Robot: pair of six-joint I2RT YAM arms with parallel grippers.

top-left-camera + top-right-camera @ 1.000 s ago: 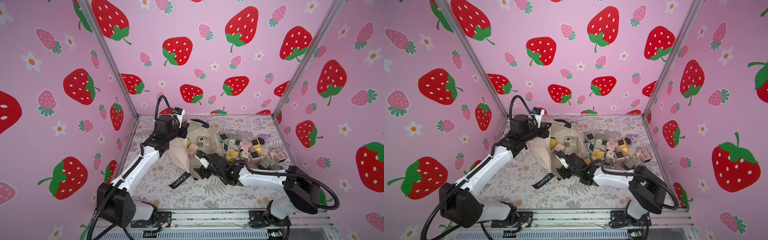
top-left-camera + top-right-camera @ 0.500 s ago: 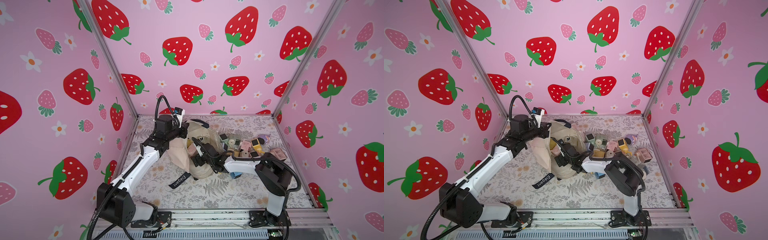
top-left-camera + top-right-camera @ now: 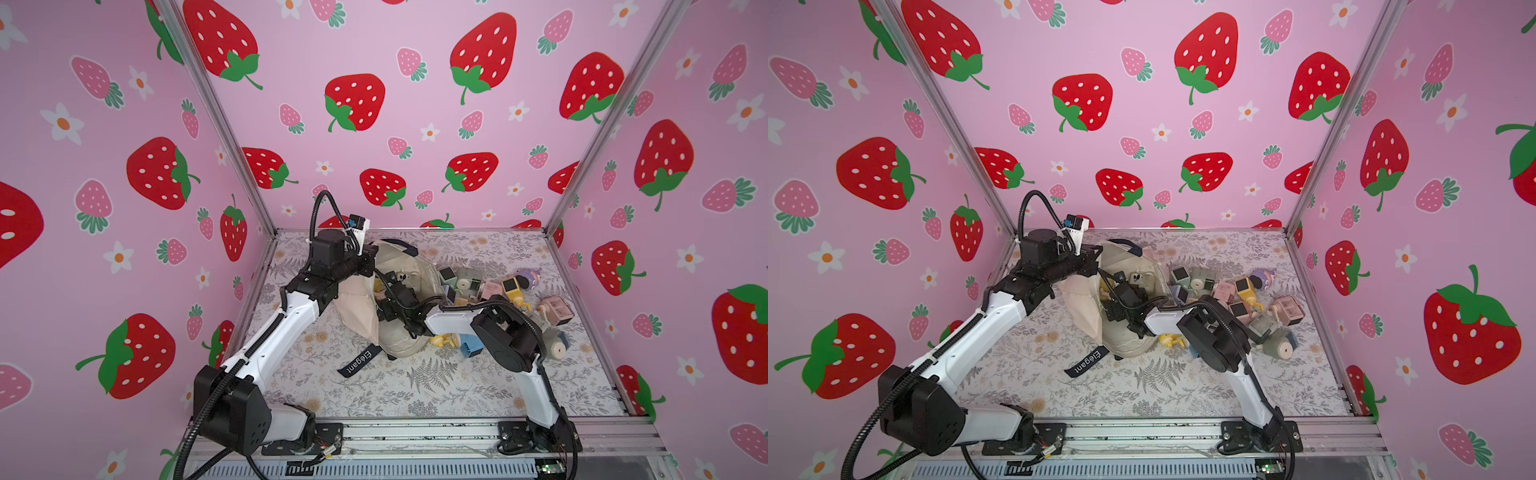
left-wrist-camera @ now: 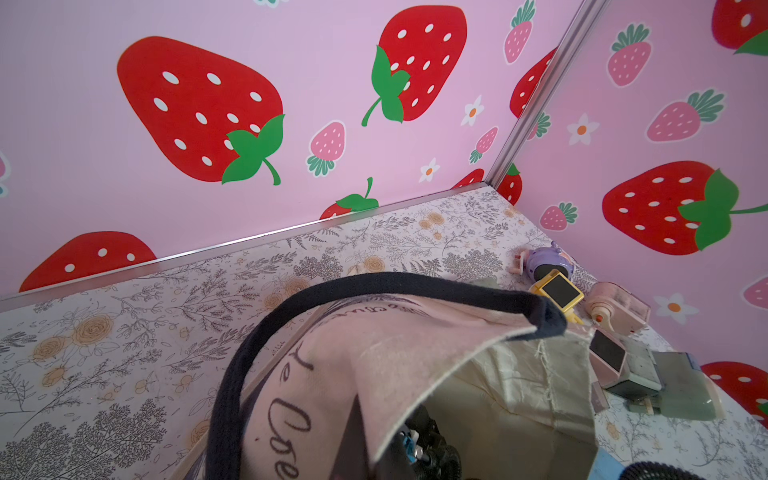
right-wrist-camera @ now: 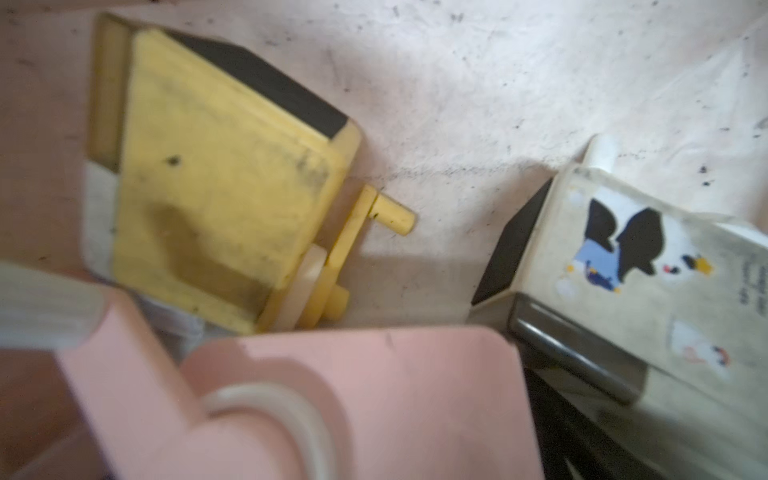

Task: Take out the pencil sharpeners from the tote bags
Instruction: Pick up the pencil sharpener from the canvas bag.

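Right end effector (image 3: 384,305) inside tote (image 3: 357,309) (sharpeners (image 5: 224,178) within).

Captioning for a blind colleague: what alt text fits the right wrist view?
Close, blurry look inside the cream tote bag: a yellow pencil sharpener with a dark window and crank lies on the canvas, a cream sharpener with a cartoon sticker beside it, a pink sharpener filling the foreground.

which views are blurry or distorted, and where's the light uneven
Right wrist view: soft all over, the pink sharpener nearest the lens most blurred, the yellow sharpener casting a shadow on the tote bag lining. Left wrist view: crisp on the far floor, slightly softer on the nearest bag fabric. Both top views: sharp, but wide-angle, so the corner posts lean outward.
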